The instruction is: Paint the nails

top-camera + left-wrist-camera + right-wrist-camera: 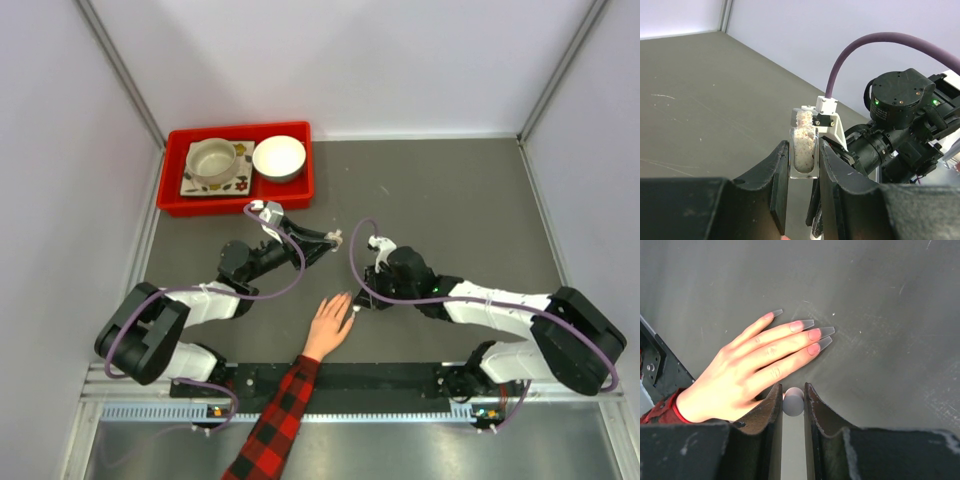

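Note:
A light-skinned hand [328,325] with a red-and-black plaid sleeve [280,410] lies flat on the grey table between the arms. In the right wrist view its long nails [814,334] are pink with clear tips, fingers pointing up and right. My right gripper [793,390] is shut on a small round pale brush cap [793,402], low beside the hand's thumb side; the brush tip is hidden. It also shows in the top view [360,303]. My left gripper [804,155] is shut on a small clear bottle of pale glittery polish [804,149], open neck up, held above the table [328,240].
A red tray [172,190] at the back left holds a patterned plate with a grey cup [213,160] and a white bowl [279,157]. Walls close in left, right and back. The right arm's wrist [900,100] is close to the bottle.

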`<state>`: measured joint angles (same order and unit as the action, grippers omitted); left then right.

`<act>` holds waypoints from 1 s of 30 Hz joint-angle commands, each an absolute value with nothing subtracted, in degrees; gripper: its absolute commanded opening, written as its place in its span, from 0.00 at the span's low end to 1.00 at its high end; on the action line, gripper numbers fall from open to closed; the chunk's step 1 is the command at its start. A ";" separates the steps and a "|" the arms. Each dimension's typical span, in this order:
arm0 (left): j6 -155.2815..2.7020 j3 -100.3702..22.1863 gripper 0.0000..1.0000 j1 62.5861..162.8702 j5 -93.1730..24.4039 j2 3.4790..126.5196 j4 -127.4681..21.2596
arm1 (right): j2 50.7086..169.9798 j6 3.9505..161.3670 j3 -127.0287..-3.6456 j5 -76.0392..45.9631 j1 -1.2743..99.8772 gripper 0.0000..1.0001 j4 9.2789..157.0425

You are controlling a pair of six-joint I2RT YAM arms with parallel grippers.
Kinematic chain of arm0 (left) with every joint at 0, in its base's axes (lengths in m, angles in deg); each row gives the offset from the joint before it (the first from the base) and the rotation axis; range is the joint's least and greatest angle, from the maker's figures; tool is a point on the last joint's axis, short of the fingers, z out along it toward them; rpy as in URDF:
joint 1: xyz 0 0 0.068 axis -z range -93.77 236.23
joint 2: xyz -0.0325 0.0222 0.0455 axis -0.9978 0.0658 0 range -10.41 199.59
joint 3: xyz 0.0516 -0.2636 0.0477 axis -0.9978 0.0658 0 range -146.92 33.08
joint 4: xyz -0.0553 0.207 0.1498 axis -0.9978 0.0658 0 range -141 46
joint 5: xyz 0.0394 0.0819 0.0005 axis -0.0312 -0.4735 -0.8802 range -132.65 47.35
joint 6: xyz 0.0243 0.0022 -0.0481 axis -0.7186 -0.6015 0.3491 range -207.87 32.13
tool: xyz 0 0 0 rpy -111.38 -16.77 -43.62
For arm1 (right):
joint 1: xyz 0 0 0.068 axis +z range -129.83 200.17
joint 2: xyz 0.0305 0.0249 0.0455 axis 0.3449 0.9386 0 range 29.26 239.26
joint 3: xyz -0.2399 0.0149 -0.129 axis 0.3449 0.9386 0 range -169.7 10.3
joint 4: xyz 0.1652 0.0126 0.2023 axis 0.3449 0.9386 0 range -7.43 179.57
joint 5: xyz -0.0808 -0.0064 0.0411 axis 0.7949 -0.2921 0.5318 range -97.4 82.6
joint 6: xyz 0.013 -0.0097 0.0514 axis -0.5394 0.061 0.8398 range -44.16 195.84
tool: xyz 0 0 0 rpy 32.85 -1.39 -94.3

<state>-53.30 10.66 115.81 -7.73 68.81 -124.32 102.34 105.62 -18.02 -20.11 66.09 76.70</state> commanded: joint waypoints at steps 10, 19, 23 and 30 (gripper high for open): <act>-54.03 8.73 0.00 116.02 -7.14 66.76 -129.05 | 103.79 104.76 -20.99 -19.70 66.84 0.00 74.83; -54.03 8.56 0.00 115.94 -6.96 66.41 -128.61 | 104.24 104.67 -21.78 -19.79 66.76 0.00 74.57; -54.12 8.47 0.00 115.94 -6.96 66.50 -128.61 | 104.32 104.58 -22.05 -19.96 66.76 0.00 74.66; -54.30 8.73 0.00 116.02 -6.96 66.50 -128.52 | 103.27 104.76 -21.61 -20.23 66.67 0.00 75.18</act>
<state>-53.37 10.55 115.81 -7.53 68.05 -124.32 104.46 105.43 -19.83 -20.17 66.09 76.35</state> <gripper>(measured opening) 0.311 0.166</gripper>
